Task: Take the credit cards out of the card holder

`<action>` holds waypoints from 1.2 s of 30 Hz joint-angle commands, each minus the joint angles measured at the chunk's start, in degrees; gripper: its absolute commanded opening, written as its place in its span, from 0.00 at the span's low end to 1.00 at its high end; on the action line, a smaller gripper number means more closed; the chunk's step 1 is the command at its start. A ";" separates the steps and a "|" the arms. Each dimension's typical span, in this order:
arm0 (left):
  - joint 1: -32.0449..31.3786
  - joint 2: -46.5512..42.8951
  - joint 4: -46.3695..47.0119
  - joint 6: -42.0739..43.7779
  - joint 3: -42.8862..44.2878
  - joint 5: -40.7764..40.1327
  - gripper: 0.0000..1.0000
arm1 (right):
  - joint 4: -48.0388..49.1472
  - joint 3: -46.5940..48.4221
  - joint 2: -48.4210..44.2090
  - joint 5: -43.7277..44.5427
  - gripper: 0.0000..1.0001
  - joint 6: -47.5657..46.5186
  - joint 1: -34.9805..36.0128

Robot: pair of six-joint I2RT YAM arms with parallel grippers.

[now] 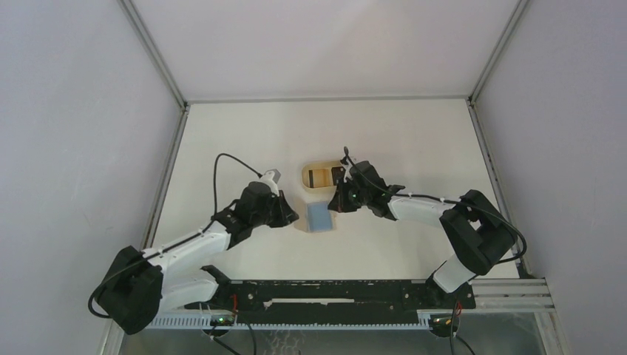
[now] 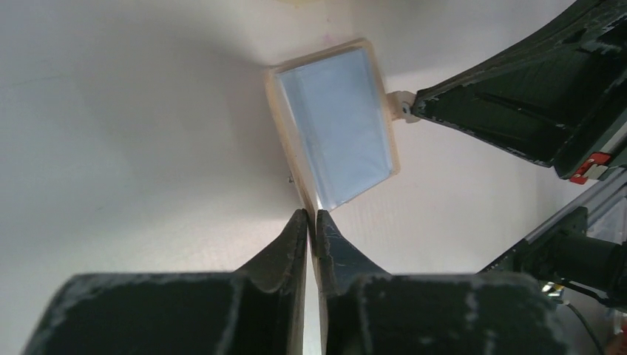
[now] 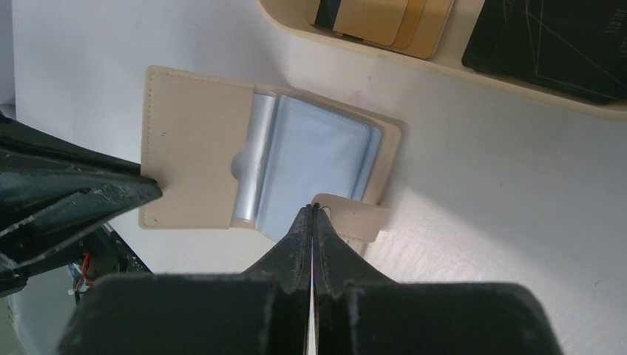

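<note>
Your left end effector (image 2: 312,222) pinches the edge of the open card holder (image 3: 222,148) on the tabletop (image 3: 480,185). Your right end effector (image 3: 313,214) is clamped on its tab (image 3: 355,222). Both credit cards (image 3: 370,18) sit in the tray (image 3: 444,68).

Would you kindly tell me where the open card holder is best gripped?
I would pinch its closing tab, coming from the right arm's side: it juts past the edge of the card holder as a thin free strip, whereas the body lies flat on the table.
</note>
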 commanded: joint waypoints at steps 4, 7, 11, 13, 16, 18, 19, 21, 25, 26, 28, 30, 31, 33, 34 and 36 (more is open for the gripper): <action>-2.41 5.69 6.20 -3.17 6.13 -0.59 0.28 | 4.53 -1.69 -2.88 -3.12 0.00 -0.05 -1.60; -2.38 7.91 7.69 -3.97 7.05 0.57 0.35 | 5.00 -2.50 -3.24 -3.57 0.00 -0.03 -2.14; -2.40 10.97 11.05 -5.87 7.53 2.78 0.42 | 5.56 -3.17 -3.77 -3.93 0.00 0.06 -2.69; -2.38 12.27 12.54 -6.74 7.97 3.73 0.44 | 5.88 -3.50 -3.82 -4.21 0.00 0.15 -2.86; -2.50 12.95 13.16 -7.57 9.58 5.04 0.48 | 6.40 -3.80 -3.78 -4.52 0.00 0.32 -2.99; -2.80 12.42 13.09 -8.01 10.53 5.91 0.51 | 6.59 -3.90 -3.81 -4.74 0.00 0.41 -3.08; -2.93 12.05 13.09 -8.21 10.89 6.20 0.53 | 6.64 -3.91 -3.80 -4.81 0.00 0.48 -3.08; -3.48 11.80 13.13 -8.70 11.30 6.41 0.55 | 6.64 -3.91 -3.86 -4.93 0.00 0.45 -3.21; -4.98 14.17 15.96 -10.63 10.88 6.96 0.58 | 7.13 -4.19 -3.86 -5.41 0.00 0.62 -3.72; -5.43 15.31 16.76 -11.28 10.91 7.03 0.58 | 7.31 -4.37 -3.82 -5.58 0.00 0.71 -3.92; -6.33 17.76 18.26 -12.58 10.75 6.94 0.58 | 7.30 -4.67 -3.81 -5.68 0.00 0.92 -4.38; -6.41 19.65 20.35 -14.19 9.86 6.78 0.58 | 7.01 -5.14 -4.17 -5.73 0.00 1.02 -4.88; -6.42 20.42 21.40 -15.03 9.32 6.61 0.58 | 6.85 -5.47 -4.50 -5.60 0.00 0.96 -5.11; -6.44 22.15 22.81 -16.45 8.71 6.08 0.58 | 6.23 -6.11 -5.68 -5.13 0.00 0.73 -5.48; -6.43 23.02 23.29 -17.29 8.39 5.71 0.58 | 5.80 -6.27 -6.20 -4.81 0.00 0.52 -5.61; -6.42 24.54 23.68 -18.62 7.93 4.32 0.58 | 5.07 -6.37 -7.12 -4.35 0.00 0.14 -5.72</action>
